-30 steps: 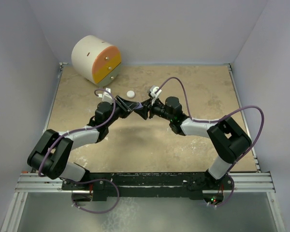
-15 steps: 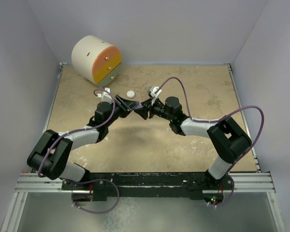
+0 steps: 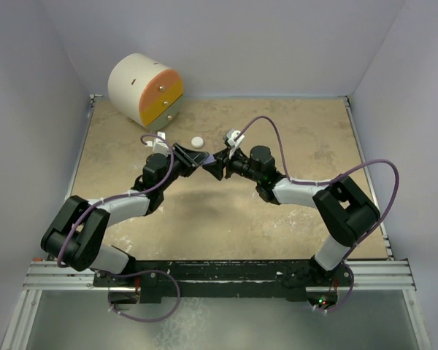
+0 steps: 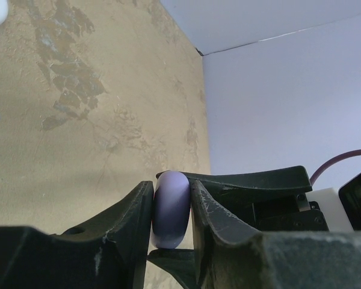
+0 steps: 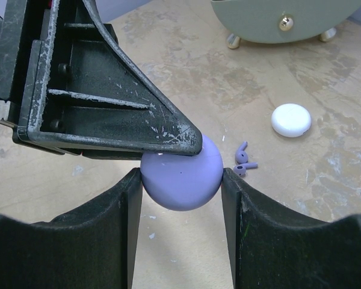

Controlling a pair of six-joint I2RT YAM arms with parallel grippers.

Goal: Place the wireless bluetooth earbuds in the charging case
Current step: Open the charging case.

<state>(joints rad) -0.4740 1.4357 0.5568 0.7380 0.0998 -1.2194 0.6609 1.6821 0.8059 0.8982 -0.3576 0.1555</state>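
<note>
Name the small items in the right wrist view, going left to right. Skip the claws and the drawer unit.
lilac charging case → purple earbuds → white puck

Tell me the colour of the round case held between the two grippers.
Lilac; the round case shows best in the right wrist view.

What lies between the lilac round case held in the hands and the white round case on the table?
The purple earbuds lie there, close to the lilac case; the right wrist view shows this best.
</note>
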